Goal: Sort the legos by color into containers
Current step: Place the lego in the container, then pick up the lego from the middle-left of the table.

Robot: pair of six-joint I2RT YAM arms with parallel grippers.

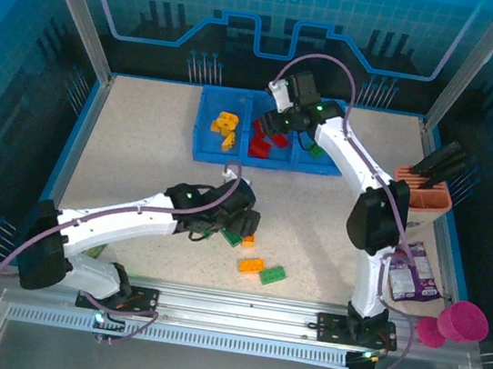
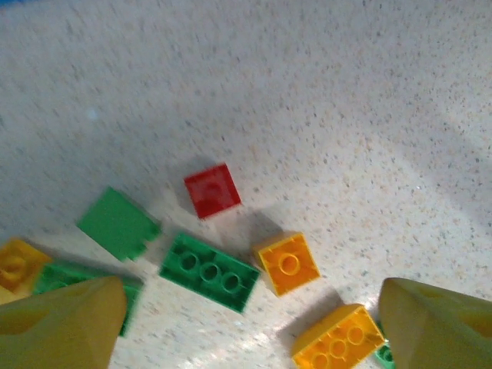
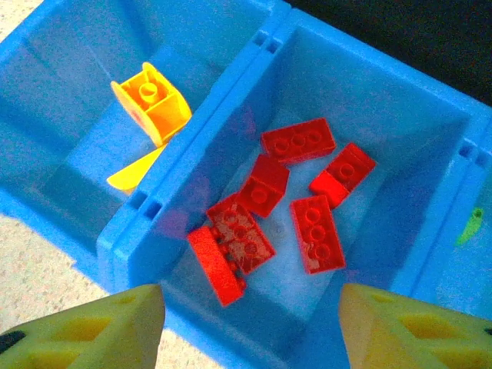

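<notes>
The blue tray (image 1: 232, 158) stands at the back of the table with its three containers side by side. Yellow legos (image 1: 225, 126) lie in the left one and several red legos (image 3: 296, 200) in the middle one. My right gripper (image 3: 250, 330) hangs open over the middle container, nothing between its fingers. My left gripper (image 2: 250, 338) is open low over loose legos on the table: a red one (image 2: 212, 190), several green ones (image 2: 209, 271), a small orange one (image 2: 288, 264) and a longer orange one (image 2: 338, 338).
An orange brick (image 1: 251, 265) and a green brick (image 1: 272, 274) lie near the front rail. A salmon holder with black tools (image 1: 425, 187), a snack packet (image 1: 413, 272) and a pink cup (image 1: 457, 322) stand along the right side.
</notes>
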